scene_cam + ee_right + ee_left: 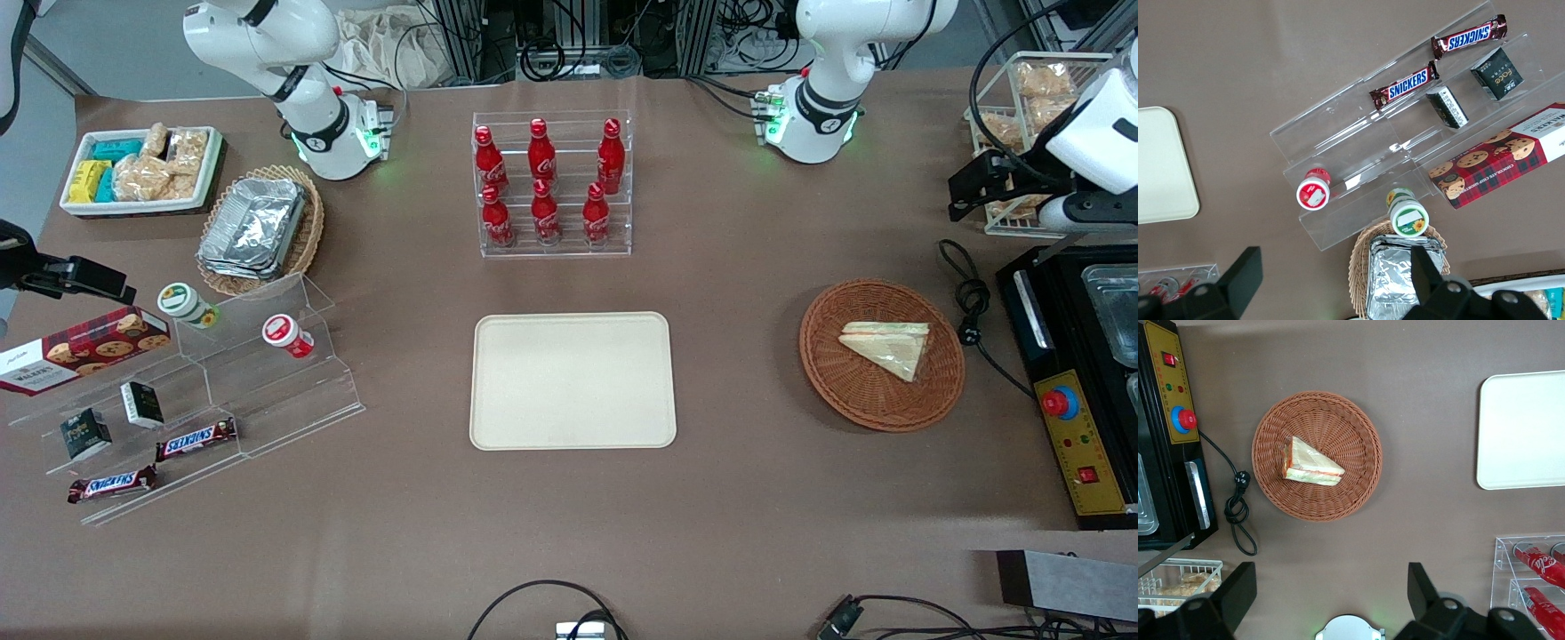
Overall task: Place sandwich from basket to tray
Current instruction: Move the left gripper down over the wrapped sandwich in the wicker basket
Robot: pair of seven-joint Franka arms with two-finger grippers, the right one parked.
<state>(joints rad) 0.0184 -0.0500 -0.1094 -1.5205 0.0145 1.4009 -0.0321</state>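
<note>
Task status: not started, judging from how the items lie. The sandwich (889,347) rests inside the basket (942,396), lying flat on the woven floor and close to the centre. The wrap appears intact and the orange and green filling shows along one cut edge. The tray (573,380) sits on the surface (569,533) near the middle, well apart from the basket, and carries nothing.

Pincer condition: the pincer (1328,593) is spread wide and holds nothing. In the left wrist view both fingers (1238,587) frame a broad gap, with bare surface visible between them. The pincer hangs high above the surface, well apart from the basket and farther from the front camera than it, near the wire rack of pastries (1022,98) at the working arm's end.

Remaining steps, as a judgement:
1. Bring the pincer over the basket and lower it onto the sandwich.
2. Close on the sandwich across its thickness or its narrow span.
3. Lift clear of the basket rim.
4. Carry toward the tray.
5. Lower and release on the tray floor.

All five steps remain. The route from basket to tray crosses bare surface.
</note>
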